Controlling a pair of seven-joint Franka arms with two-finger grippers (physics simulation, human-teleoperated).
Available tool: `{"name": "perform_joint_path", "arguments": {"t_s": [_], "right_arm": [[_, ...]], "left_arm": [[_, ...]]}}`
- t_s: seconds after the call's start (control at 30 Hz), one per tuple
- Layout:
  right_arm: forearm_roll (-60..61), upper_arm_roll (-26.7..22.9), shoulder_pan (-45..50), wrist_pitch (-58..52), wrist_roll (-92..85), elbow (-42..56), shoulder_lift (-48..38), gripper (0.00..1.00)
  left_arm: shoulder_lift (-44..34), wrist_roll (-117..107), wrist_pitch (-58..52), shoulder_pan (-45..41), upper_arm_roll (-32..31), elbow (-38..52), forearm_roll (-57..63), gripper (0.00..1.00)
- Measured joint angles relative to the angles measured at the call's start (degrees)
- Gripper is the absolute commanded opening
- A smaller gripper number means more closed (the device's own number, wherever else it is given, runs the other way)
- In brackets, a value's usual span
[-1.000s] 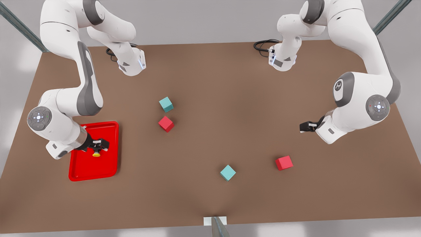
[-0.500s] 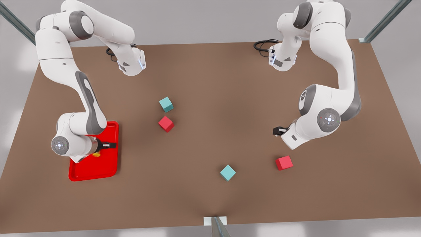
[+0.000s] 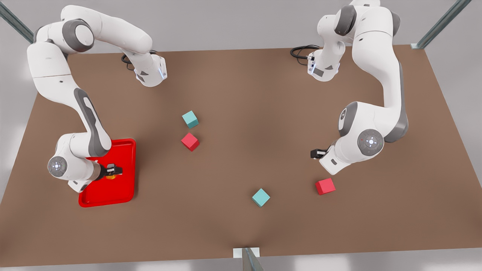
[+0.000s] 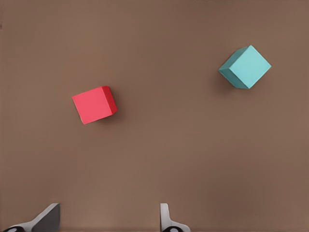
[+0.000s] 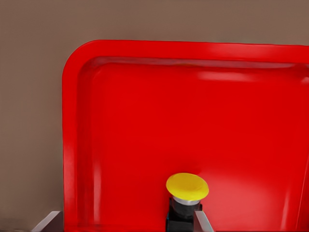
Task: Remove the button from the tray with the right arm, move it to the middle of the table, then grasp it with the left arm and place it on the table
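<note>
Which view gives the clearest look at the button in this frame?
The right wrist view: the button shows its yellow cap and dark base inside the tray. In the front view it is a yellow sliver under the right gripper.

Red cube [image 3: 190, 141], teal cube [image 3: 190, 119] clear of table [image 3: 241, 94] ctr.

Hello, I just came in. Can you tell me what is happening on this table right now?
Two robot arms work at a brown table. The right end effector is down in the red tray, its open fingers around the yellow button, which is not lifted yet. The left end effector waits open above bare table, near a red cube and a teal cube.
</note>
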Motion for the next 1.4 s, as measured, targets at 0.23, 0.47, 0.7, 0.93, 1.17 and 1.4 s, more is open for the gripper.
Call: {"name": "perform_joint_path", "arguments": {"t_s": [0.23,0.47,0.7,0.93,1.17,1.4], "right_arm": [[-4.8,2.3,-5.4,-1.1,-1.5,-5.5,-0.5,1.0],[-9.8,6.4,-10.7,-0.3,-1.3,-6.7,2.8,1.0],[-10.7,6.3,-10.8,3.8,0.1,-6.8,3.2,1.0],[-11.2,6.4,-11.7,5.2,1.1,-10.9,2.9,1.0],[-11.3,6.6,-12.1,8.5,2.1,-13.6,3.0,1.0],[-11.3,6.6,-11.9,10.6,2.9,-13.0,3.5,1.0]], "left_arm": [[0.1,-0.7,0.1,0.0,0.0,-0.1,0.1,1.0],[0.5,-1.3,0.2,-0.1,0.0,0.0,0.1,1.0],[0.7,-1.6,0.2,-0.5,0.0,0.0,0.1,1.0],[0.8,-1.8,0.2,-0.5,0.0,0.0,0.2,1.0],[0.7,-2.0,0.2,-0.8,0.0,0.1,0.5,1.0],[0.5,-2.1,0.1,-1.0,0.0,0.0,0.8,1.0]]}}
